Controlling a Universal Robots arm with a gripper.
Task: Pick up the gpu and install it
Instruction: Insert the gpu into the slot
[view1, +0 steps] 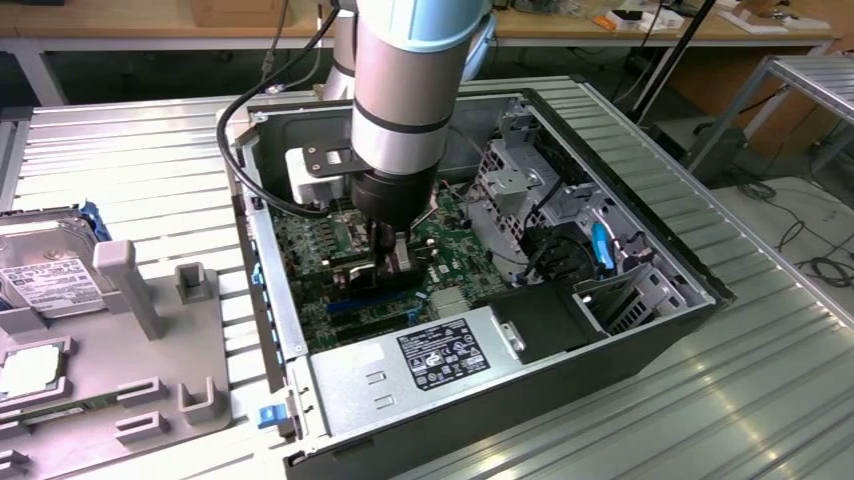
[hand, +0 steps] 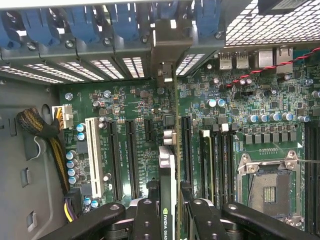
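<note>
My hand (hand: 169, 210) grips the gpu (hand: 168, 165) edge-on over the motherboard (hand: 135, 105), mid-frame, inside the open case (view1: 641, 330).

I am down inside the open computer case (view1: 667, 250), my gripper (hand: 167, 212) clamped on the gpu (hand: 169, 165), which stands edge-on over the motherboard (hand: 135, 107). In the exterior view, the drive cage (view1: 521, 180) crowds the upper right and the power supply (view1: 427, 365) blocks the lower centre. In the wrist view, blue slot clips (hand: 80, 25) and a bracket wall close off the card's far end; a cable bundle (hand: 40, 127) sits well apart.
</note>
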